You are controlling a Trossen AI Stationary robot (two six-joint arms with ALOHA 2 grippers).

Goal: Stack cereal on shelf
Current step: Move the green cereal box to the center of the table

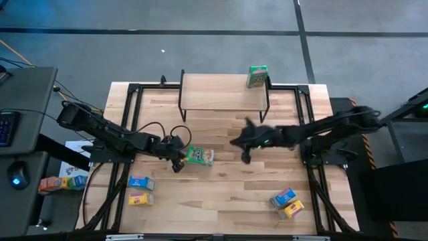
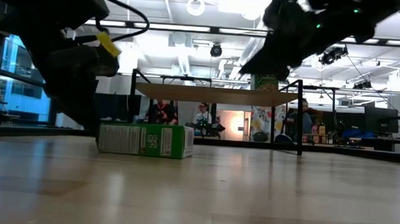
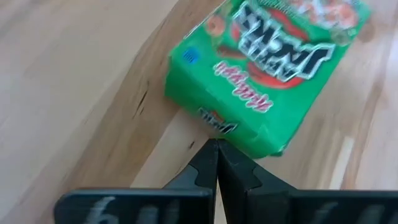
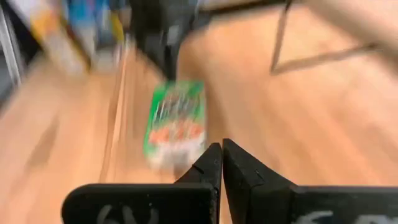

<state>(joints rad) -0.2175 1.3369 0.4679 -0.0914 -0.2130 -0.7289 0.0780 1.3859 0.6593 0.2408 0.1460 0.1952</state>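
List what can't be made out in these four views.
- Print on the green box on the shelf: too small in the high view.
- Blue and yellow boxes: motion-blurred in the right wrist view.
- Far side of the lying green box: the box's own near side hides it in the low view.

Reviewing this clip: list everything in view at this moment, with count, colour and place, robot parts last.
green cereal box on the shelf: 1, green, upright at the right end of the shelf top
green cereal box on the table: 1, green, lying flat mid-table, by the left gripper
blue cereal boxes: 2, blue, front left and front right
yellow cereal boxes: 2, yellow, front left and front right
shelf: 1, light wood top, black legs, back centre
left gripper: shut, beside the lying green box
right gripper: shut, above mid-table
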